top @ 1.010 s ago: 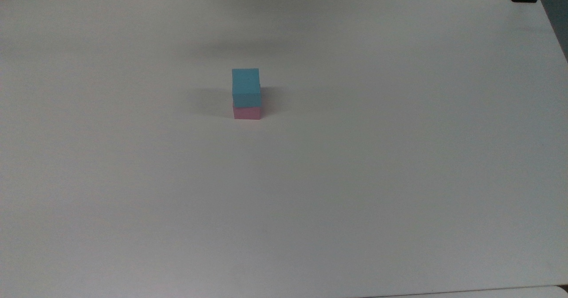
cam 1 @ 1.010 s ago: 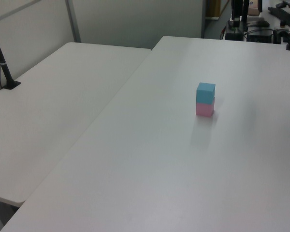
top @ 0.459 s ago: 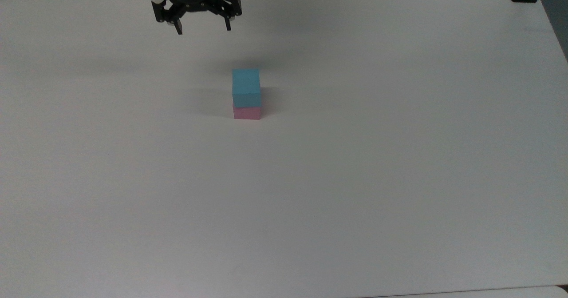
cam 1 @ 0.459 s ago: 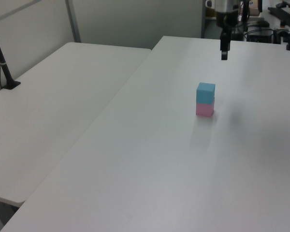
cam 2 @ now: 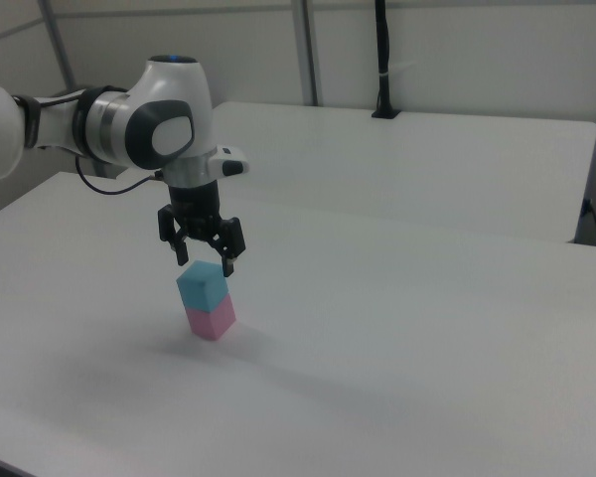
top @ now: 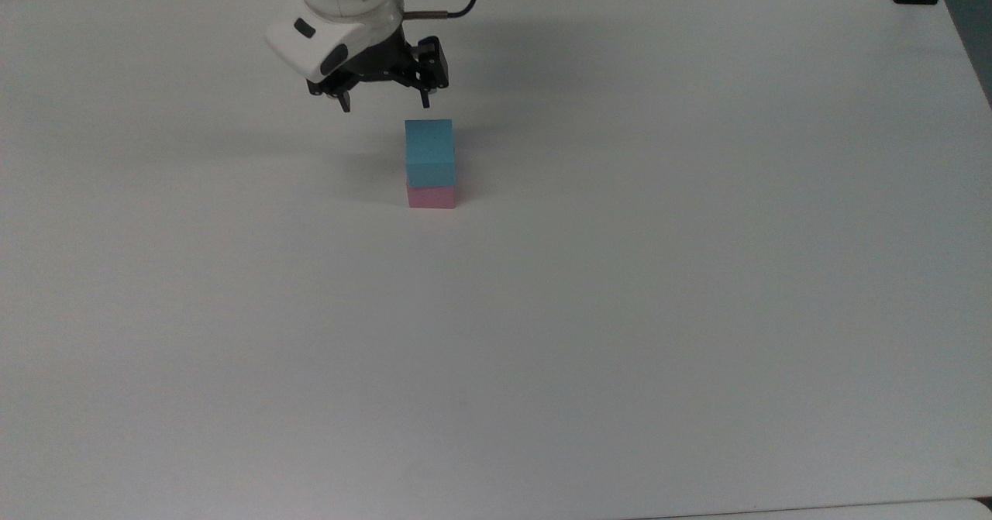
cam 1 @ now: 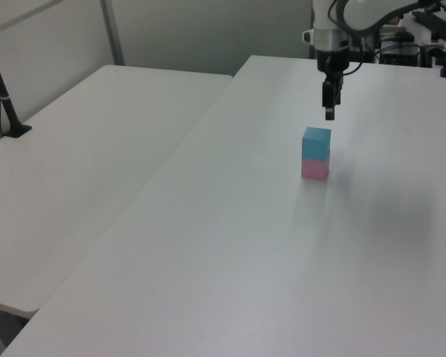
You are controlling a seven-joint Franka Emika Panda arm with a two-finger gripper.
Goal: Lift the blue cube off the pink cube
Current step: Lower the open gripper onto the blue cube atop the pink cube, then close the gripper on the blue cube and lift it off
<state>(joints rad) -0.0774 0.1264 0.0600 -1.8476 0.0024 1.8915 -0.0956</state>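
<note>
Blue cube sits squarely atop the pink cube mid-table. Reading the top view left to right, we find the hand, fingers spread and empty, poised above and just to the top view's left of the blue cube; we judge a short shift rightward, then descent.

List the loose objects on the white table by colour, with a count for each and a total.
Light blue matte cube: 1, stacked on the pink one.
Pale pink matte cube: 1, resting on the white table.
Total: 2 cubes.
</note>
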